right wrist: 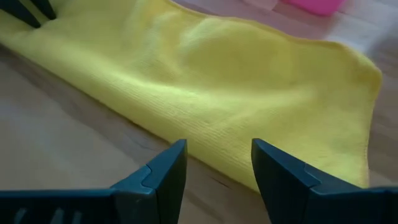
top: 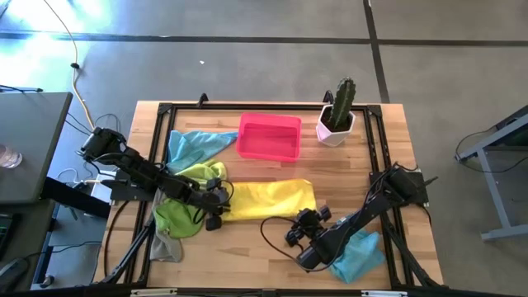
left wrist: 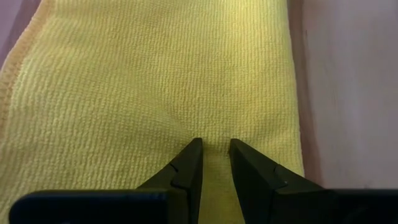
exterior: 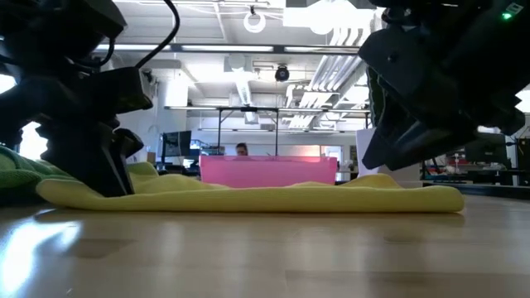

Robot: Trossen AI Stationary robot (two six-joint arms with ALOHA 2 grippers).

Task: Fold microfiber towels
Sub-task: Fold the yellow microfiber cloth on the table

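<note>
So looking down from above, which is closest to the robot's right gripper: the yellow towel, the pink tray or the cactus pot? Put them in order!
From the right gripper:
1. Yellow towel, just beyond it, mid-table.
2. Pink tray, farther back, centre.
3. Cactus pot, back right, only slightly farther than the tray.

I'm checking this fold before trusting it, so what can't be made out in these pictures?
- High view: the left gripper covers the yellow towel's edge, so any pinch there is hidden.
- High view: the right arm covers part of the light blue towel.
- Low view: the left gripper and the green and yellow towels block the left light blue towel behind.
</note>
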